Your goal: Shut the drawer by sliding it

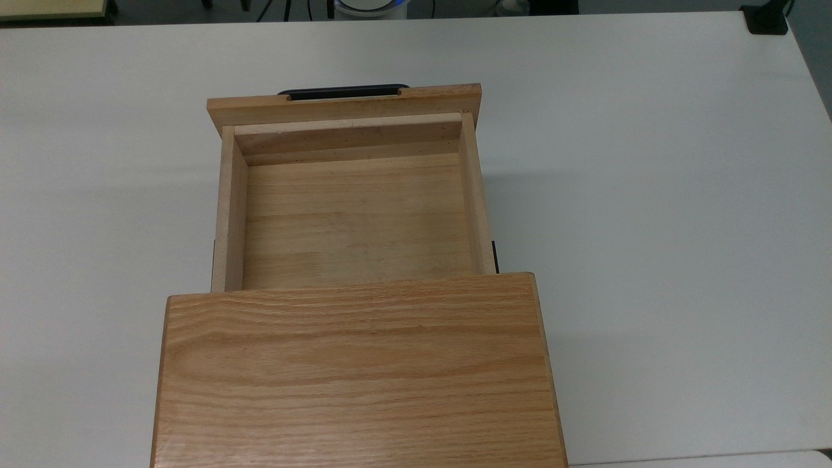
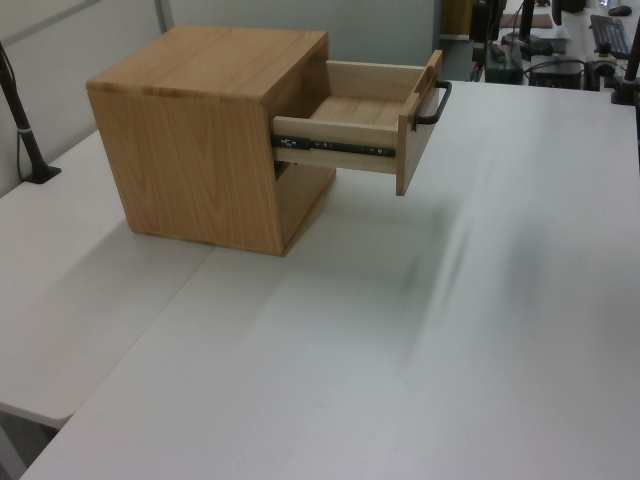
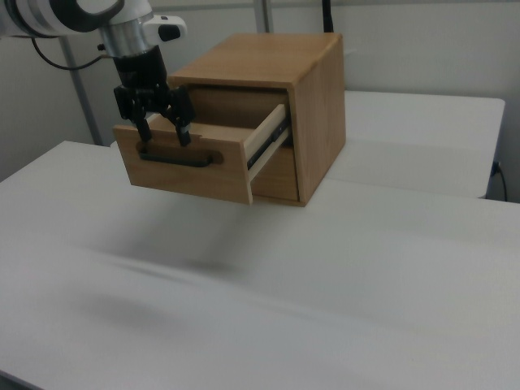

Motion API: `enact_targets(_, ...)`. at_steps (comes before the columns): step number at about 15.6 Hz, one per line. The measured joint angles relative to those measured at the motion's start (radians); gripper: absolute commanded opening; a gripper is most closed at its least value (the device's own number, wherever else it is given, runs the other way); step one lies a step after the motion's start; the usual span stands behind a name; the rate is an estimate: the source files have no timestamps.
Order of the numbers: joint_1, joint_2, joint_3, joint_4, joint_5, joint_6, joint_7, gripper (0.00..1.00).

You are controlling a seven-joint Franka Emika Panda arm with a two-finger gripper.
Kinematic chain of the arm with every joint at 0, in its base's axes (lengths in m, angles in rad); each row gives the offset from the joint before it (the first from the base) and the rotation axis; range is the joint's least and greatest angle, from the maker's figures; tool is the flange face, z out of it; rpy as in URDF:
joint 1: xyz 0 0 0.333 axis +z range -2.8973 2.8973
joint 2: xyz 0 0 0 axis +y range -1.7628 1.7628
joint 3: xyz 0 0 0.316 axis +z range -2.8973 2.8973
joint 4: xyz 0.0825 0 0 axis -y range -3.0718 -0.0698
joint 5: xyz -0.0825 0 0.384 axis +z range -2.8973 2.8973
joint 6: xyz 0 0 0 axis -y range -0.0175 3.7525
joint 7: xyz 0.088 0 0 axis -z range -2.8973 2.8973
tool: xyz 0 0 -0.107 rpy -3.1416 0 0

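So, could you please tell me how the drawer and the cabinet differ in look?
The drawer is a shallow, open-topped tray; the cabinet is a taller box with a flat grained top. The drawer carries a black handle; the cabinet has none. The drawer's wood looks paler. Both are wooden.

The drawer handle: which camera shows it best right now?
The right view: the handle faces it full length on the drawer front, with the gripper open just above. The top view catches its top edge; the left view shows it side-on.

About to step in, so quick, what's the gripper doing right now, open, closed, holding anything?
Gripper: open, empty, fingers spread above the drawer front's handle.
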Motion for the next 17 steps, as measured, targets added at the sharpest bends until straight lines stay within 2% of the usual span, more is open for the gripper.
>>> enact_targets(12, 0.002, 0.0, 0.0, 0.0, 0.0, -0.019, -0.026, 1.0)
enact_targets(13, 0.002, 0.0, 0.001, -0.003, 0.0, -0.023, -0.088, 0.95)
enact_targets(15, 0.003, 0.002, 0.004, -0.014, 0.003, -0.032, -0.209, 0.72)
enact_targets(17, 0.003, 0.008, 0.023, -0.029, 0.004, -0.032, -0.266, 0.46)
